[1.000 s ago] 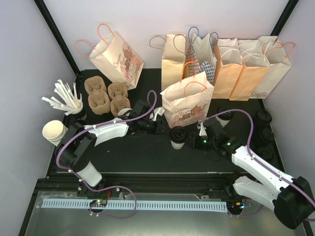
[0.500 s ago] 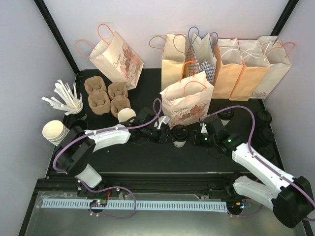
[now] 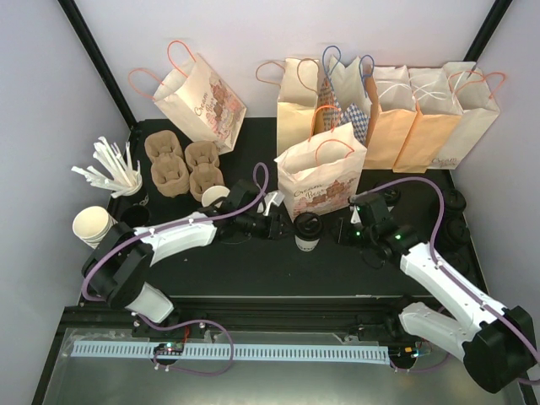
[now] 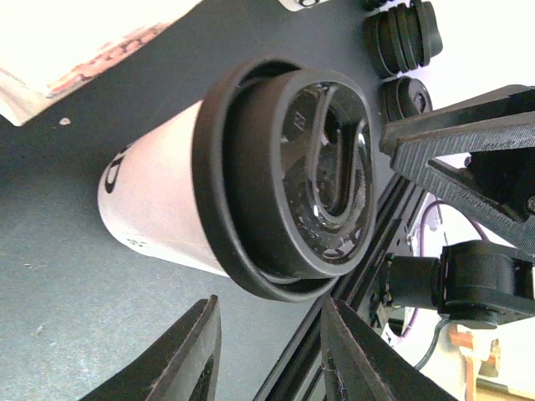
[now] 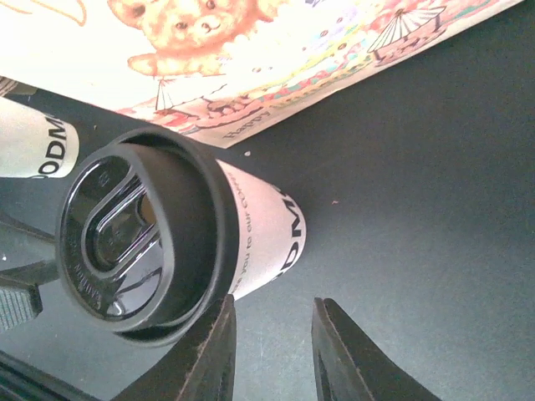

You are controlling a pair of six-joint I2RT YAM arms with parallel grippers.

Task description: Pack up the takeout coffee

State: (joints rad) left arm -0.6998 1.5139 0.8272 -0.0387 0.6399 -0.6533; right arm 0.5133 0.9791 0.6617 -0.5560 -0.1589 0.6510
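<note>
Between two grippers, just beyond both sets of fingertips: coffee cup [image 3: 306, 234], black lid on, upright on table [image 3: 253, 263], beside printed paper bag [image 3: 323, 177]. Left gripper [image 4: 269, 355] jaws apart, empty. Right gripper [image 5: 272, 351] jaws apart, empty.

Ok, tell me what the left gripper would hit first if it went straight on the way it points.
The takeout coffee: the left gripper points straight at its black lid, fingers open and empty, seemingly close, though depth is unclear. The right gripper sits beyond the cup.

A printed bag [image 3: 325, 179] stands just behind the takeout coffee [image 3: 306, 234]; table [image 3: 299, 272] in front lies open.
</note>
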